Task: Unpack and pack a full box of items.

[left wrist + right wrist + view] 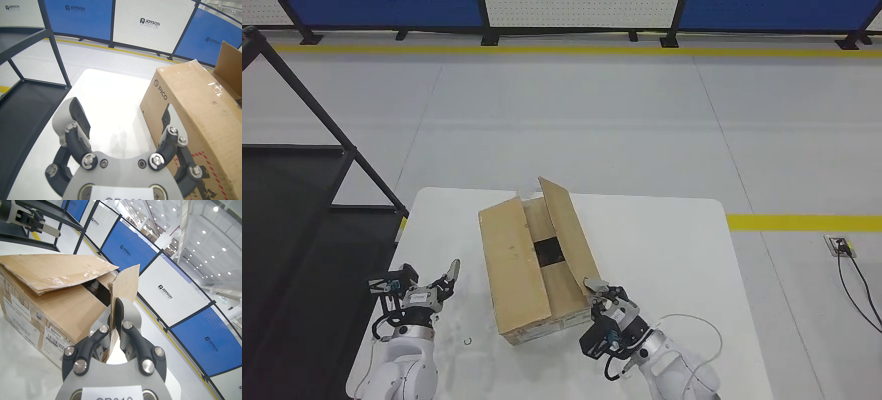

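Note:
A brown cardboard box point(527, 275) stands in the middle of the white table point(672, 250). Its left top flap point(507, 260) lies nearly flat, and the right flap point(570, 240) stands raised and tilted outward. My right gripper point(600, 290) is at the box's near right corner, shut on the edge of the right flap point(121, 291), which runs between its fingers. A dark gap under the flaps shows a small item inside point(93, 286). My left gripper point(425, 280) hangs open to the left of the box point(191, 106), holding nothing.
A black metal rack point(302, 190) stands along the table's left side, close to the left arm. A small ring-shaped bit point(469, 341) lies on the table near the front. Bare table stretches to the right of the box.

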